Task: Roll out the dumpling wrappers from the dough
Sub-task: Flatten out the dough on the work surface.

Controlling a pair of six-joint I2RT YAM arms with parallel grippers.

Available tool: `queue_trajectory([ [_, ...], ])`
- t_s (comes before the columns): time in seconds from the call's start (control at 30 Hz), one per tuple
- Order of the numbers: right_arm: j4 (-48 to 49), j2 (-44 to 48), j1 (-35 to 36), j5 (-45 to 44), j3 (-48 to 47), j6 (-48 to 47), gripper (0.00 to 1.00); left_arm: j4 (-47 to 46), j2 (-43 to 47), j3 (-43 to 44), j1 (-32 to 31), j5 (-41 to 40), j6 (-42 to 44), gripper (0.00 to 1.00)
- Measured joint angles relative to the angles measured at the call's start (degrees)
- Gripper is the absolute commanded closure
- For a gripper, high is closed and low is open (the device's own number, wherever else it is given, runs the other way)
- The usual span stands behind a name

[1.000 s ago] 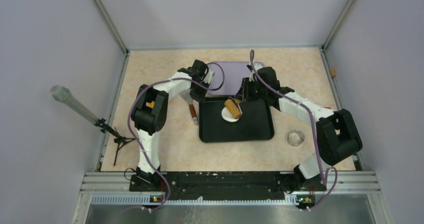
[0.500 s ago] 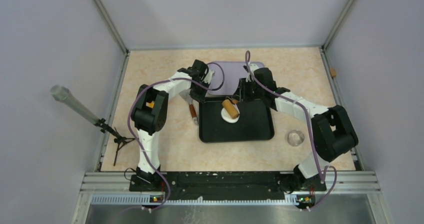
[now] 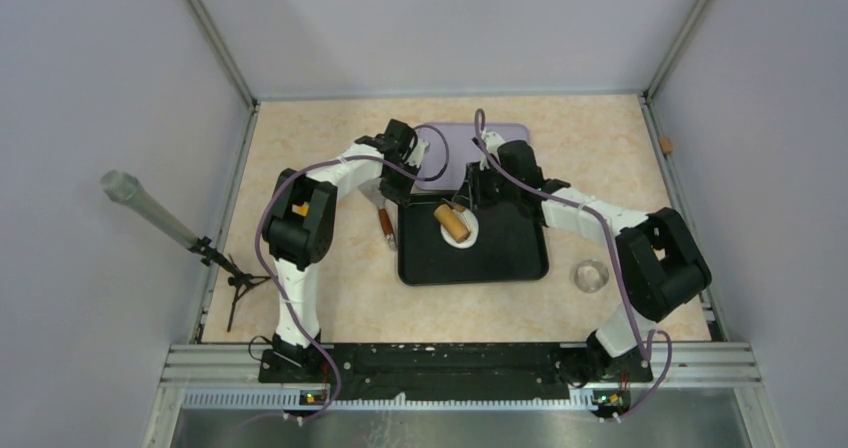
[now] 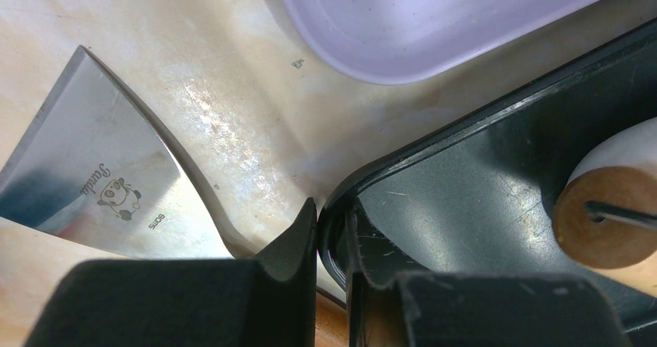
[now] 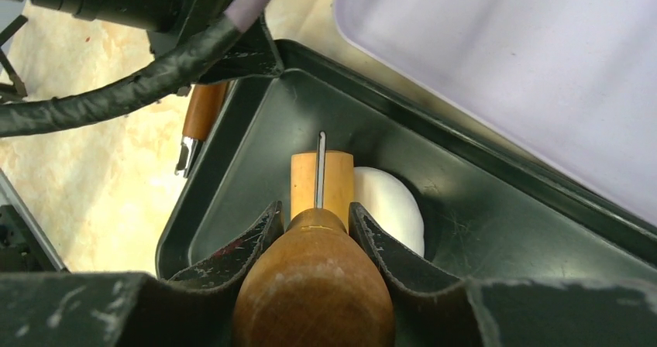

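Right gripper (image 5: 314, 211) is clamping roller (image 5: 318, 178) over dough (image 5: 391, 204), left gripper (image 4: 331, 231) clamping tray (image 4: 465, 184) rim; dough looks half-flattened, no wrappers finished.

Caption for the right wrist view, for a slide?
Right gripper grips the wooden roller by its handle, barrel resting on the white dough in the black tray.

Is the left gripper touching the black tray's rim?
Touching. Left wrist view: the left gripper straddles the black tray rim, both fingers pressed against it.
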State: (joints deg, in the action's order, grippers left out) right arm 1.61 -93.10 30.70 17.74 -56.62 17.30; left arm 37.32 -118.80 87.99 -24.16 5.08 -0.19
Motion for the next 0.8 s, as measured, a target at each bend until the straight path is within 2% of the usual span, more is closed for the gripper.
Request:
queue_trajectory([
  [0.43,-1.57,-2.34,4.9,5.9,-0.39,-2.32,1.0,0.0,0.0,0.0,0.0,0.0,0.02,1.0],
  [0.8,-10.99,2.29,1.66,10.88,-1.55,-7.74,1.0,0.0,0.0,0.0,0.0,0.0,-0.02,1.0],
])
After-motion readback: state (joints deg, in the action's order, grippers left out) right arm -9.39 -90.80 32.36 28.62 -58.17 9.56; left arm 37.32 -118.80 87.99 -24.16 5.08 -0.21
